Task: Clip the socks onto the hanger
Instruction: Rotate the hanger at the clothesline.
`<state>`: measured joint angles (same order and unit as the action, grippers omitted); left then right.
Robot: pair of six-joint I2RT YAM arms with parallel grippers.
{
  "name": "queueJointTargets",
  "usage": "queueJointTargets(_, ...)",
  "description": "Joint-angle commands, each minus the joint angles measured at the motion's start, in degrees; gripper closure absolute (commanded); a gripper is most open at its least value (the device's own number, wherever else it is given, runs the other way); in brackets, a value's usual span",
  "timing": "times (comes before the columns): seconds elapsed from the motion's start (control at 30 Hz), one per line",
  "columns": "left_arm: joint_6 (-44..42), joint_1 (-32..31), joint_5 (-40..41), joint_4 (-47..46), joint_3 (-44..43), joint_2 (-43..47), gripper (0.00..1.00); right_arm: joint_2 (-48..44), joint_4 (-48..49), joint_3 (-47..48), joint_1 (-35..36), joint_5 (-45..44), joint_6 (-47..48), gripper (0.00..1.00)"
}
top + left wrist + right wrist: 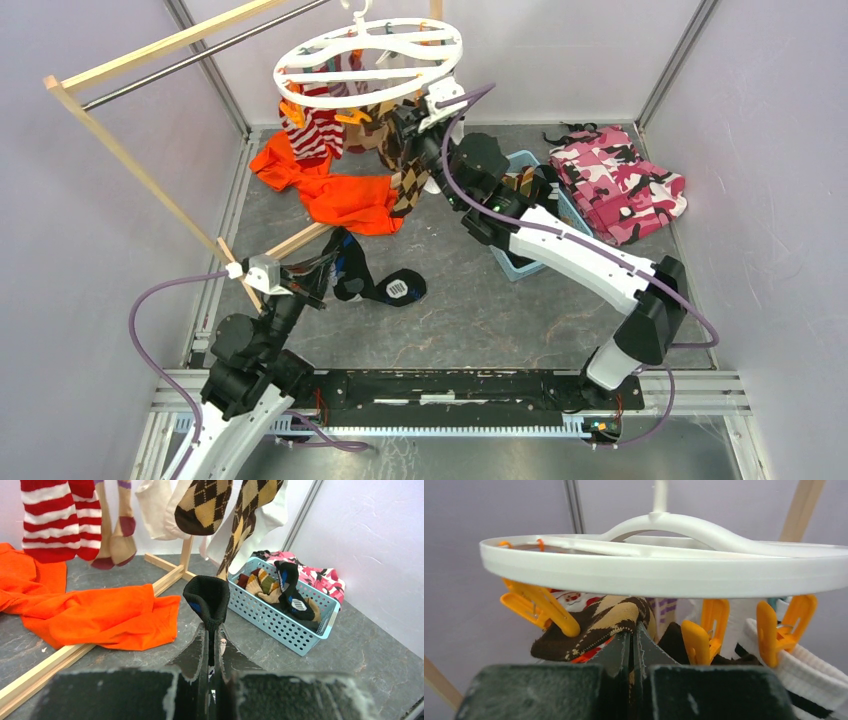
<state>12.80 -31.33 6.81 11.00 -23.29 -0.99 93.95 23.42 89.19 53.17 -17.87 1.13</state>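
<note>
Gripper on the left [212,632] is clamping a black sock [207,596] at 8 o'clock; right gripper [634,630] is pinching an argyle sock [591,629] under the hanger [664,575] at 12 o'clock.

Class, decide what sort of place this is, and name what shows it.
Likely a walled robot test cell staged for laundry: a clip hanger hung with socks, a basket of more, and two bolted-down robot arms.

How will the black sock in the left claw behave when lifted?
Probably floppy: the black sock curls over above the left claw and droops in the top view. Likely light, since a thin pinch holds it. Could swing and snag.
</note>
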Motion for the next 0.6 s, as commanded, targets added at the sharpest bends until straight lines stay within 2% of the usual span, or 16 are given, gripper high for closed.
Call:
queueJointTargets(0.0, 0.88, -0.15, -2.03, -6.82, 1.01, 0.4, 0.98, -4.01, -1.42, -0.98, -2.64, 1.18, -3.78, 1.0)
queueJointTargets(0.27, 2.26, -0.14, -6.5, -14.63, 2.11, -2.71, 0.98, -3.47, -6.62, 0.95, -9.92, 3.62, -9.3, 0.99)
queueJointTargets(0.57, 4.13, -0.13, -15.59, -24.31, 0.96, -12.79, 0.98, -0.6, -8.26, 3.49, -18.36, 10.33, -14.74, 0.97)
